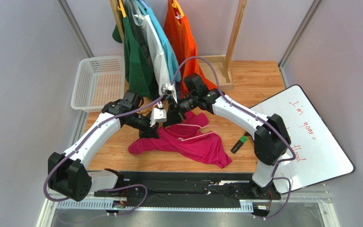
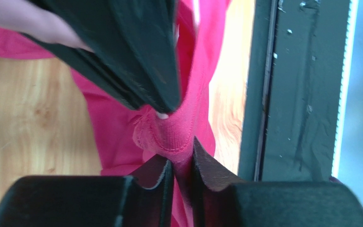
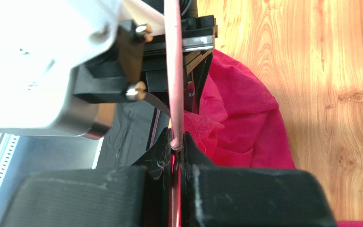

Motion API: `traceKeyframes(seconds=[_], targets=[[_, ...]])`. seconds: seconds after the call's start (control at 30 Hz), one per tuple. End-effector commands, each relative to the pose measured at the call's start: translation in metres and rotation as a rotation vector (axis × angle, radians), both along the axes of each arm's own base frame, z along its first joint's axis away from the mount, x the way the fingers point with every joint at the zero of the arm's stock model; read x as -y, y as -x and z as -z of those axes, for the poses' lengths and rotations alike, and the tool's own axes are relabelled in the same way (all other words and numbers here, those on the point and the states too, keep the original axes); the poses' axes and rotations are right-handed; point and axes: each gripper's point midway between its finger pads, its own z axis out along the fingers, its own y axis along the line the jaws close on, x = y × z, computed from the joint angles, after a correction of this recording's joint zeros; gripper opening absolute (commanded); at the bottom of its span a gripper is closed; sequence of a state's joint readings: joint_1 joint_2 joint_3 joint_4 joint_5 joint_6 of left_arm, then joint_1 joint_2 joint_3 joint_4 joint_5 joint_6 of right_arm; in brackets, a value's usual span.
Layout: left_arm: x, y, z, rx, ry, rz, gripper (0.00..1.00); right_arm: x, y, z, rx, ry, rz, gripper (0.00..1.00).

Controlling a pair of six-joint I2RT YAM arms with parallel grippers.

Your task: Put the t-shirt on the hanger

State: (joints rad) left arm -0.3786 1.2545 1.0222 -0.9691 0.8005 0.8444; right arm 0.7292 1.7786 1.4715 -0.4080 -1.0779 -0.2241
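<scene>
**Both grippers loaded: cloth in left, wire in right**

Left gripper (image 2: 182,164): jaws nearly together, pinching a bunched, stitched edge of the t-shirt (image 2: 171,135). It could be neckband or hem, can't tell which.

Right gripper (image 3: 175,152): jaws clamped tight on the thin wire of the hanger (image 3: 173,80), which runs straight up out of the pinch.

The two grippers sit nose to nose. In the left wrist view the right one's fingers are just above the left's pinch point.

Location:
- **T-shirt:** most of it lies crumpled mid-table (image 1: 254,80), between the arm bases and the grippers, with one edge drawn up to the grippers.
- **Hanger:** it rests across the upper part of the shirt. Can't tell how much wire, if any, is inside the cloth.

Handling, my read:
- **T-shirt:** light and limp, so it will sag and fold from any single pinch. A seam is the best hold because doubled cloth is less likely to slide out.
- **Hanger:** light, fairly stiff, thin and smooth. It is likely to pivot in a two-finger pinch once the cloth drags on it, and a grip near a bend should resist that better than mid-span.

Nearby: marker (image 1: 238,143) just right of the shirt, whiteboard (image 1: 325,156) beyond it, basket (image 1: 100,60) at the far left. None is in the working zone.
</scene>
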Motion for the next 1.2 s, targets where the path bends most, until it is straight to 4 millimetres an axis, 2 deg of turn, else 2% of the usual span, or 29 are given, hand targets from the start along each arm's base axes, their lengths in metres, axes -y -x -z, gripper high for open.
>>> traceKeyframes(seconds=[0.0, 0.1, 0.2, 0.23, 0.27, 0.3, 0.33, 0.37, 0.4, 0.43, 0.5, 0.53, 0.6, 0.77, 0.87, 1.03, 1.17], targets=[[0.022, -0.021, -0.036, 0.127, 0.115, -0.021, 0.18, -0.011, -0.001, -0.024, 0.065, -0.084, -0.018, 0.0], [0.025, -0.025, -0.042, 0.17, 0.134, -0.043, 0.24, -0.012, 0.0, -0.024, 0.057, -0.086, -0.02, 0.0], [0.027, -0.023, -0.044, 0.17, 0.148, -0.053, 0.25, -0.015, 0.004, -0.023, 0.051, -0.085, -0.024, 0.0], [0.027, -0.022, -0.042, 0.163, 0.147, -0.052, 0.22, -0.015, 0.005, -0.023, 0.048, -0.083, -0.025, 0.0], [0.026, -0.02, -0.041, 0.166, 0.144, -0.046, 0.09, -0.015, 0.005, -0.023, 0.028, -0.072, -0.012, 0.0], [0.022, -0.014, -0.036, 0.155, 0.123, -0.026, 0.0, -0.014, 0.004, -0.025, 0.016, -0.063, 0.002, 0.0], [0.018, -0.008, -0.029, 0.152, 0.104, -0.009, 0.0, -0.005, -0.001, -0.022, -0.025, -0.027, 0.029, 0.08], [0.012, -0.006, -0.026, 0.211, 0.079, 0.025, 0.0, -0.001, -0.006, -0.029, -0.044, -0.017, 0.05, 0.21], [0.006, 0.0, -0.019, 0.217, 0.056, 0.044, 0.0, 0.007, -0.008, -0.033, -0.074, 0.004, 0.074, 0.47], [0.001, 0.005, -0.009, 0.219, 0.034, 0.06, 0.0, 0.023, -0.019, -0.033, -0.116, 0.038, 0.129, 0.57], [-0.004, 0.007, -0.006, 0.282, 0.02, 0.097, 0.0, 0.041, -0.03, -0.034, -0.152, 0.069, 0.212, 0.75], [-0.004, 0.008, -0.005, 0.286, 0.019, 0.106, 0.0, 0.057, -0.037, -0.035, -0.163, 0.092, 0.267, 0.76], [-0.002, 0.007, -0.005, 0.293, 0.02, 0.112, 0.0, 0.075, -0.048, -0.017, -0.119, 0.176, 0.347, 0.75], [0.004, 0.006, -0.007, 0.325, 0.023, 0.141, 0.0, 0.117, -0.043, 0.058, -0.113, 0.503, 0.447, 0.72], [0.004, 0.007, -0.005, 0.336, 0.014, 0.145, 0.0, 0.126, -0.035, 0.093, -0.129, 0.651, 0.439, 0.7], [0.005, 0.005, -0.008, 0.338, 0.013, 0.134, 0.0, 0.129, -0.022, 0.119, -0.128, 0.769, 0.4, 0.7], [0.006, 0.003, -0.01, 0.343, 0.015, 0.117, 0.0, 0.129, -0.031, 0.136, -0.092, 0.828, 0.439, 0.69]])
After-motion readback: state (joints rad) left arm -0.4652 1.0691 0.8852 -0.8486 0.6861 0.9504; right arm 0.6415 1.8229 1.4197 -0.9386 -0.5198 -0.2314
